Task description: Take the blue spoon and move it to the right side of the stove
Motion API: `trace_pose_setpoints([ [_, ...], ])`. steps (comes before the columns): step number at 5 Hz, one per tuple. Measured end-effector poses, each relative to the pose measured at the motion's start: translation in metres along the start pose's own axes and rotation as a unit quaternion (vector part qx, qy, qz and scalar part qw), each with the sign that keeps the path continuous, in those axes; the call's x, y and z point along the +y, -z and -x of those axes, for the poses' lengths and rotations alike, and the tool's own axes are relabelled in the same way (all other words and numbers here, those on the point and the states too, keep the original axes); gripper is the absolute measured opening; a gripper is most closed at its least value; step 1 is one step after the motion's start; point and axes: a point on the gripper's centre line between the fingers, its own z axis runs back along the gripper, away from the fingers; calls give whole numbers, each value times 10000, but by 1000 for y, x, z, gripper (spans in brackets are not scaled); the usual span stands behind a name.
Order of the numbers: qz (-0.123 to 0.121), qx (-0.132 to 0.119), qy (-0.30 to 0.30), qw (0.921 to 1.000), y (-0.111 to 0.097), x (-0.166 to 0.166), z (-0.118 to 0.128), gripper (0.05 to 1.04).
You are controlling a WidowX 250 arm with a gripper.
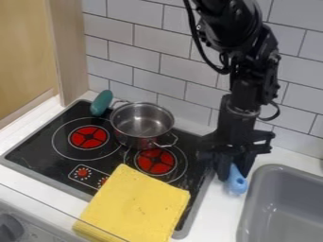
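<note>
The black gripper (234, 166) hangs low at the right, over the counter strip between the stove (38, 150) and the sink. Directly beneath it is the blue spoon (236, 183), with its rounded blue end showing on the side toward the camera. The rest of the spoon is hidden behind the gripper. I cannot tell whether the spoon is held or only lies under the gripper.
A metal pot (142, 124) stands on the rear of the stove, with a green-handled object (101, 103) to its left. A yellow cloth (135, 205) covers the stove's front right part. The grey sink (284, 208) is at the right; a tiled wall (157, 61) rises behind.
</note>
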Motion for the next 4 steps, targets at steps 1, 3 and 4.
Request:
trace_pose_setpoints([
  [1, 59, 53, 52, 10000, 2, 0, -2, 365],
  [3, 104, 269, 348, 9990, 2, 1, 0, 917],
  [4, -4, 287, 273, 9992, -5, 12, -6, 1011],
])
